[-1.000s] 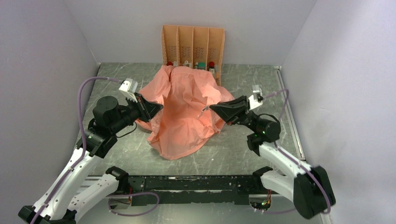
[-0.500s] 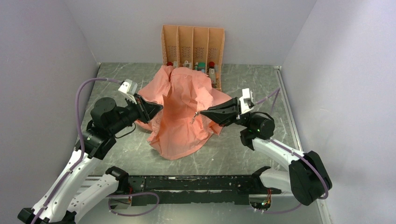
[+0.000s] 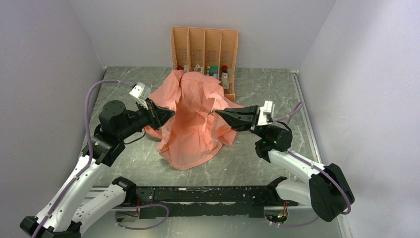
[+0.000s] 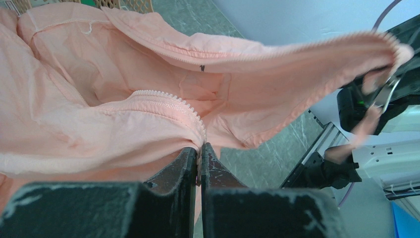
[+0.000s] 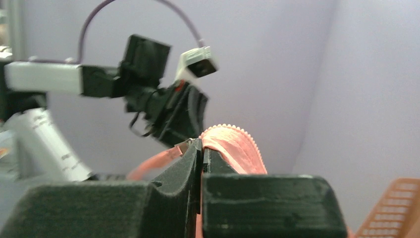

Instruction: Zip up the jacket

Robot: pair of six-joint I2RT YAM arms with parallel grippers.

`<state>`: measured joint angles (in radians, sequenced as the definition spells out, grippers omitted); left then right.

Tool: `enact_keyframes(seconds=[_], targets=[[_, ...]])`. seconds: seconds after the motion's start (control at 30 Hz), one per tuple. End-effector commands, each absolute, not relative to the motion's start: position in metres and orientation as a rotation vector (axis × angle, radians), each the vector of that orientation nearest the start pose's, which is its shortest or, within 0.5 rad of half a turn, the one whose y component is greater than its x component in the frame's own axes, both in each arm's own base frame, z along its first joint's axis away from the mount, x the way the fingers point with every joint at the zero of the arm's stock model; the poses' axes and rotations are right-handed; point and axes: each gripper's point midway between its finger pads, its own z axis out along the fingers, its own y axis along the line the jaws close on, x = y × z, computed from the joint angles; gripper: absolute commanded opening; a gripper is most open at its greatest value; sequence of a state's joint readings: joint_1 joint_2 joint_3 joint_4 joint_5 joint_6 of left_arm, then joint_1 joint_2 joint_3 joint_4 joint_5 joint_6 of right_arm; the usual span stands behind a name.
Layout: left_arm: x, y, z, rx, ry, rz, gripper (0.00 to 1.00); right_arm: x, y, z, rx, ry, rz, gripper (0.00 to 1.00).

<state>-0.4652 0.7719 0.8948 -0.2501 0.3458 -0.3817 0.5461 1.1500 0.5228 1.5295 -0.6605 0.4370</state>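
The salmon-pink jacket (image 3: 190,119) lies crumpled and open in the middle of the table, lifted on both sides. My left gripper (image 3: 171,113) is shut on its left front edge; in the left wrist view the jaws (image 4: 199,148) pinch the fabric beside a row of zipper teeth (image 4: 171,101). My right gripper (image 3: 214,112) is shut on the other front edge and holds it up off the table; in the right wrist view the jaws (image 5: 202,145) clamp the toothed zipper edge (image 5: 233,141). A small metal zipper part (image 4: 388,94) shows at the right gripper's tips.
An orange perforated four-slot rack (image 3: 204,49) stands against the back wall, with small items in its slots just behind the jacket. The grey marbled table (image 3: 257,158) is walled on three sides. A black rail (image 3: 208,194) runs along the near edge.
My right gripper has swung left and up, raising its jacket edge and bringing it closer to the left gripper. The left gripper has barely moved, still holding.
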Motion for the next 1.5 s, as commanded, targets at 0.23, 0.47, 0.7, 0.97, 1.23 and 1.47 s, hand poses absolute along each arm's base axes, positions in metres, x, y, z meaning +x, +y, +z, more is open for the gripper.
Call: enact_keyframes(seconds=[0.23, 0.47, 0.7, 0.97, 1.23, 1.47], targets=[[0.224, -0.2, 0.361, 0.418, 1.612, -0.925, 0.08, 0.221, 0.215, 0.424, -0.373, 0.544, 0.995, 0.0], [0.225, -0.197, 0.358, 0.416, 1.617, -0.902, 0.08, 0.236, 0.235, 0.449, -0.462, 0.693, 1.166, 0.0], [0.224, -0.193, 0.358, 0.411, 1.605, -0.878, 0.08, 0.276, 0.222, 0.451, -0.424, 0.877, 0.777, 0.0], [0.223, -0.191, 0.36, 0.41, 1.599, -0.871, 0.08, 0.213, 0.264, 0.441, -0.795, 0.627, 0.835, 0.0], [0.223, -0.192, 0.359, 0.41, 1.608, -0.873, 0.08, 0.202, 0.273, 0.434, -0.846, 0.613, 0.903, 0.0], [0.223, -0.201, 0.36, 0.424, 1.6, -0.935, 0.08, 0.206, 0.281, 0.417, -0.84, 0.722, 1.009, 0.0]])
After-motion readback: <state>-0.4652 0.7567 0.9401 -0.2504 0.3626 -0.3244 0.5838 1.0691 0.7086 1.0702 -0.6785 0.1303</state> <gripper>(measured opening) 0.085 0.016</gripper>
